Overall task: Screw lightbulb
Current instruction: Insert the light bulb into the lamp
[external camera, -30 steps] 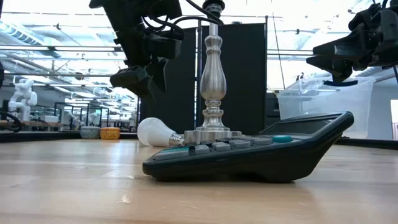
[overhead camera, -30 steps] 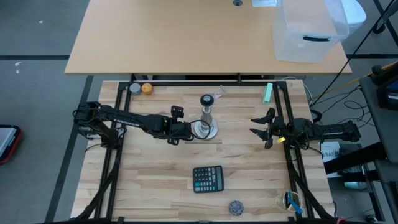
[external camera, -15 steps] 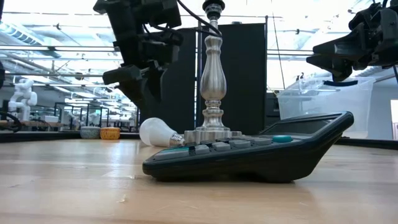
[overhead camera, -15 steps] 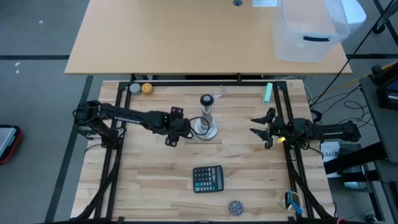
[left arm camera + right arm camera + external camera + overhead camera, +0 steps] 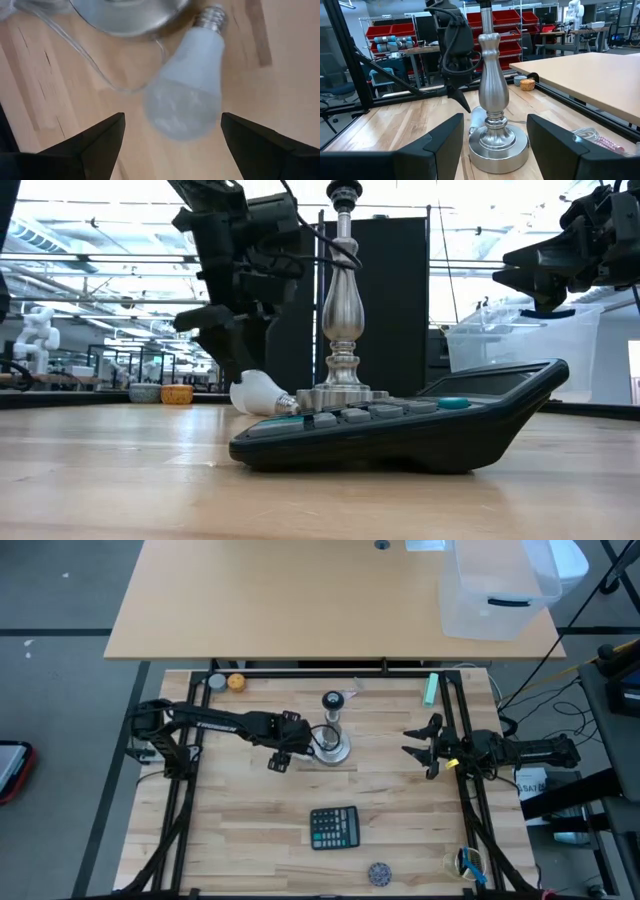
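The lightbulb (image 5: pixel 187 90), a frosted white globe with a silvery screw base, lies on its side on the wooden table. Its screw end sits against the round foot of the silver stand (image 5: pixel 332 735). It also shows in the low view (image 5: pixel 258 393). My left gripper (image 5: pixel 171 119) hangs open just above the bulb, pointing steeply down, one finger on either side of the globe and clear of it; the low view shows the left gripper (image 5: pixel 225 345) over the bulb. My right gripper (image 5: pixel 412 743) waits open and level at the table's right side.
A dark calculator (image 5: pixel 334 827) lies toward the near edge. A small orange tub (image 5: pixel 237 682) sits at the far left, a green object (image 5: pixel 431 689) at the far right. The stand's clear cord (image 5: pixel 90 55) runs along the table beside the bulb.
My left gripper has sunk toward the lightbulb and tipped to point more steeply down, staying open. The bulb and the stand have stayed where they were.
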